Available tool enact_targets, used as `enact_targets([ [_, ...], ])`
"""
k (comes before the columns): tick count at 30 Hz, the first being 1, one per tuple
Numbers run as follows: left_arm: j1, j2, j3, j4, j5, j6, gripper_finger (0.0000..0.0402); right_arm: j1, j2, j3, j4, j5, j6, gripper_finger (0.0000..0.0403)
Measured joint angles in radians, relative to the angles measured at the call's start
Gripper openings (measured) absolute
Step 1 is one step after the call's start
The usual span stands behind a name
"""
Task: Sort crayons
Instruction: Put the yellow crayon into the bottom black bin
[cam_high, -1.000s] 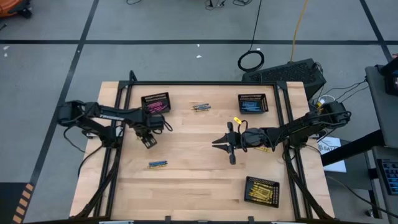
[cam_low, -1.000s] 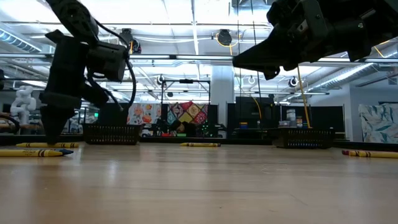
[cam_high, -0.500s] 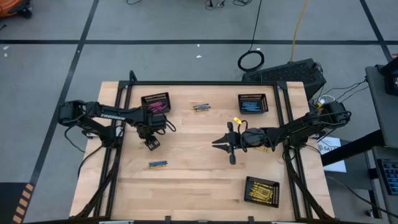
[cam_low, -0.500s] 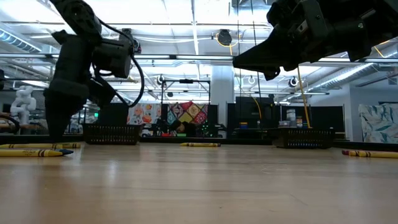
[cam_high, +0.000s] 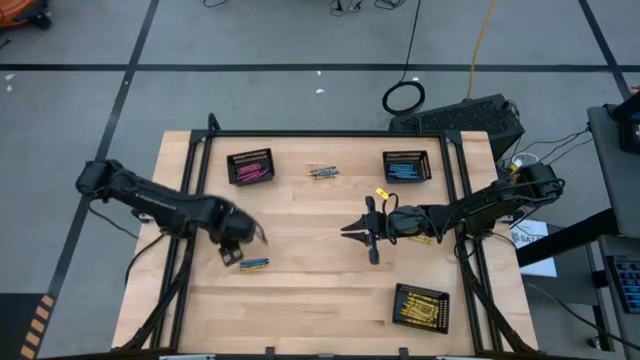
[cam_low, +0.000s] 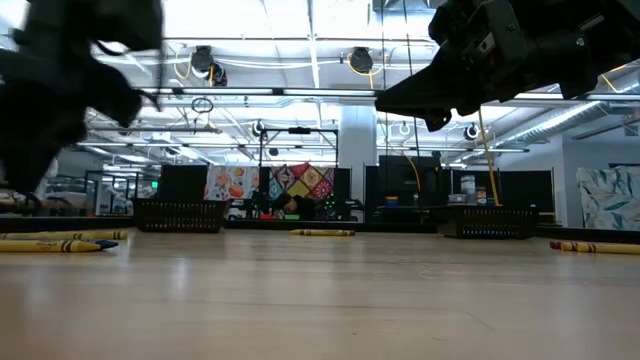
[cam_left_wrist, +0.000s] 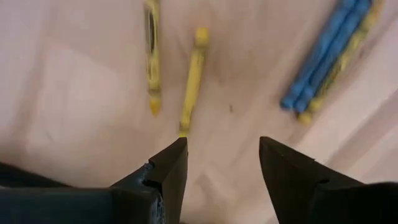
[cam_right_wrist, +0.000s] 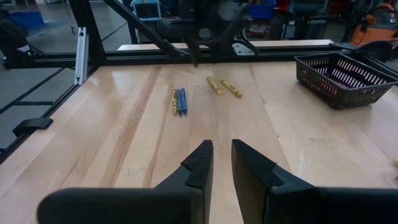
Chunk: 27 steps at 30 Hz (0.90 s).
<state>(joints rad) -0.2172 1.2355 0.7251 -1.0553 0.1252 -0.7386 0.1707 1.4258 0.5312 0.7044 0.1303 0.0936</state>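
Your left pincer (cam_left_wrist: 217, 165) was about half open and empty, with a yellow crayon (cam_left_wrist: 193, 78) at twelve o'clock from it. That crayon looked light, hard and roly, so pinch its middle. Your right pincer (cam_right_wrist: 222, 163) waited, nearly pressed together.

Grey concrete floor (cam_high: 300, 40) all round, crossed by dark tape lines (cam_high: 300, 67) along the top of the frame. Coiled black cable (cam_high: 404, 97) upper right of centre. Bright strip lights (cam_low: 300, 20) on the ceiling, top of the frame. Colourful patterned panel (cam_low: 275, 185) mid-frame against the far wall.
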Motion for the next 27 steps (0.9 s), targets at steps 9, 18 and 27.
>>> enact_targets([
  [9, -0.18, 0.019, -0.099, 0.091, -0.04, -0.146, 0.0189, 0.0, 0.0, 0.0, 0.002, 0.0, -0.002, 0.0043],
  [18, -0.165, 0.063, -0.175, 0.168, -0.102, -0.146, 0.0139, 0.0, 0.0, 0.0, 0.01, 0.0, -0.008, 0.0043],
  [27, -0.166, 0.069, -0.178, 0.222, -0.116, -0.112, 0.0067, 0.001, 0.0, 0.0, 0.01, 0.0, -0.008, 0.0043],
])
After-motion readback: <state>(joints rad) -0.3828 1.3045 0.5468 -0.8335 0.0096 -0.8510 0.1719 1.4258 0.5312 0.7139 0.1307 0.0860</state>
